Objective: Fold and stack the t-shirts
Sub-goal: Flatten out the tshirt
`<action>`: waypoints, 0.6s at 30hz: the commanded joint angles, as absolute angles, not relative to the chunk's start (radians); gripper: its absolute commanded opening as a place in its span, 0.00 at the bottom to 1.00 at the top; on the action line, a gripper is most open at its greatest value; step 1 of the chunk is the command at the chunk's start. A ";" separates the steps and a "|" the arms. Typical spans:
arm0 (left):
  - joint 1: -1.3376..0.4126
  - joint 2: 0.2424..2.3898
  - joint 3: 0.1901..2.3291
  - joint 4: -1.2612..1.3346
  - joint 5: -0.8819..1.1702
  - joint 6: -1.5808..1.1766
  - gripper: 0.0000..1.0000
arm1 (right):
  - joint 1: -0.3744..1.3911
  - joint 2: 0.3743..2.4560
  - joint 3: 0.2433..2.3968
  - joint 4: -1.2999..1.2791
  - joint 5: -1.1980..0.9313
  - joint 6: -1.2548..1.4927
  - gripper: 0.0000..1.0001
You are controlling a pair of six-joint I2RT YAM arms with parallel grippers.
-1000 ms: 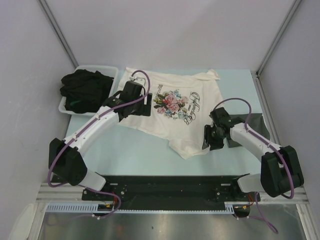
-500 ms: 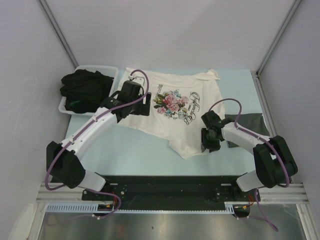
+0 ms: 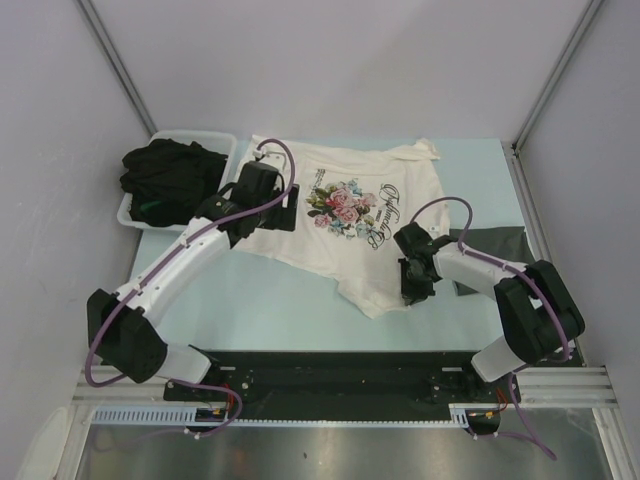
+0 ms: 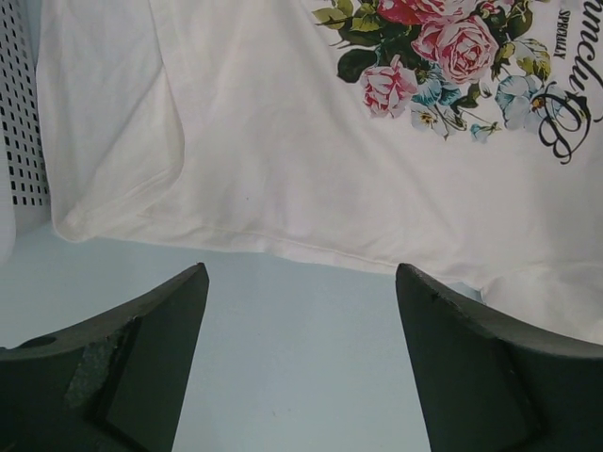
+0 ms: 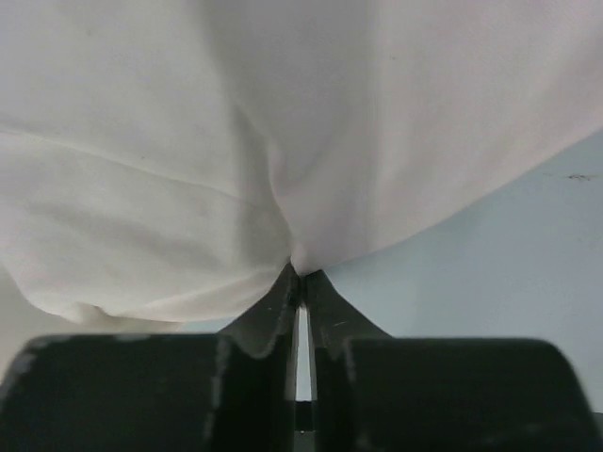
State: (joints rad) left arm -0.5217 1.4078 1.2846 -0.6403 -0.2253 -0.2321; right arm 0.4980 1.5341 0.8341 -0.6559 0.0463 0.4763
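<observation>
Cream tee (image 3: 330, 255) lies spread on table (image 3: 270, 300), centre-back, print side up. R gripper (image 5: 300, 278) is closed to a thin slit and pinches the tee's edge at its near right part; cloth bunches at the tips. L gripper (image 4: 301, 278) stands wide apart and holds nothing, over the tee's left hem, w/ bare table between the fingers. Black tees (image 3: 165, 175) sit in tub (image 3: 228, 148), back left. Grey tee (image 3: 495, 245) lies at right, beside R arm.

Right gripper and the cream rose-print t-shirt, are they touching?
Touching. The right wrist view shows the right gripper pinched shut on the edge of the cream rose-print t-shirt, the cloth puckering at its tips.
</observation>
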 commanded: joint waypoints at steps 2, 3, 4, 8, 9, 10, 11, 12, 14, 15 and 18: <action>-0.528 1.382 1.279 -0.620 -0.267 -0.212 0.86 | 0.505 1.548 0.805 -0.709 0.081 0.512 0.00; -0.528 1.393 1.284 -0.618 -0.273 -0.212 0.86 | 0.503 1.539 0.805 -0.738 0.078 0.518 0.00; -0.528 1.396 1.296 -0.620 -0.279 -0.212 0.86 | 0.505 1.533 0.805 -0.753 0.077 0.526 0.00; -0.528 1.439 1.325 -0.621 -0.291 -0.204 0.86 | 0.506 1.506 0.805 -0.799 0.064 0.566 0.00; -0.528 1.459 1.330 -0.635 -0.294 -0.204 0.86 | 0.506 1.512 0.805 -0.820 0.069 0.578 0.00; -0.528 1.469 1.336 -0.643 -0.301 -0.204 0.86 | 0.505 1.516 0.805 -0.834 0.075 0.587 0.00; -0.528 1.479 1.338 -0.652 -0.316 -0.207 0.86 | 0.506 1.517 0.805 -0.850 0.080 0.597 0.00; -0.528 1.497 1.333 -0.653 -0.322 -0.207 0.86 | 0.506 1.510 0.805 -0.879 0.087 0.607 0.00; -0.528 1.517 1.324 -0.660 -0.342 -0.209 0.86 | 0.506 1.493 0.805 -0.911 0.100 0.630 0.00; -0.529 1.537 1.321 -0.657 -0.357 -0.209 0.87 | 0.506 1.482 0.805 -0.939 0.115 0.638 0.00; -0.526 1.580 1.315 -0.653 -0.389 -0.201 0.87 | 0.508 1.430 0.805 -0.997 0.156 0.657 0.00</action>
